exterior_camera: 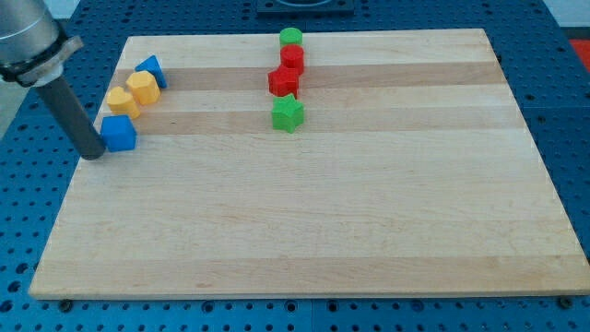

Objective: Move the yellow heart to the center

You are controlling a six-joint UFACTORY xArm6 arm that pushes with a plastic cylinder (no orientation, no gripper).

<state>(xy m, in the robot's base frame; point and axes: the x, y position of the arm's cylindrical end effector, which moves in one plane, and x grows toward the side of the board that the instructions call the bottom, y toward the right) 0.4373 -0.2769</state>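
Note:
The yellow heart [121,100] lies near the board's left edge, toward the view's top left. A yellow hexagon [143,87] touches it on its upper right. A blue triangle [150,69] sits just above that. A blue cube-like block [118,133] lies just below the heart. My tip [93,154] stands at the board's left edge, right beside the blue block's left side and below-left of the yellow heart.
In the top middle stand a green round block [291,38], a red block [292,58], a red star [283,81] and a green star [288,113] in a column. The wooden board [304,231] lies on a blue perforated table.

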